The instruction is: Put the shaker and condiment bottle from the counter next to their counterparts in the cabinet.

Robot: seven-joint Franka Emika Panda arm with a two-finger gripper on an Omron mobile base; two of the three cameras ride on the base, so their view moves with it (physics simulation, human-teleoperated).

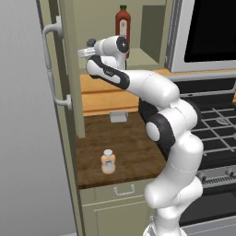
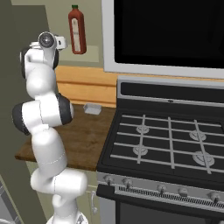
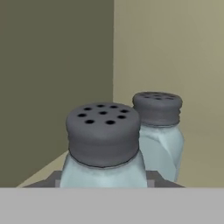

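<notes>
Claw (image 1: 87,51), upper left of the left base view, reaches into the cabinet (image 1: 154,59) at shelf level. In the hand view the shaker (image 3: 104,144) sits bottom centre between the finger tips, so I read the claw as clenched on it. Its twin, the second shaker (image 3: 159,131), stands just behind and to the right, near but apart.

Risks: letting go while the shaker hangs above the shelf would tip it; pushing further in could knock the second shaker over; backing out carelessly could drag the shaker along or clip the cabinet door (image 1: 53,64).

Cabinet holds the second shaker and the tall red bottle (image 1: 122,27), upper centre. Both shakers look pale and translucent, fill level unclear. Condiment bottle (image 1: 108,162), orange inside, waits on the counter (image 1: 133,147), lower left of the left base view, well in front of a small grey tray (image 1: 119,116).
</notes>
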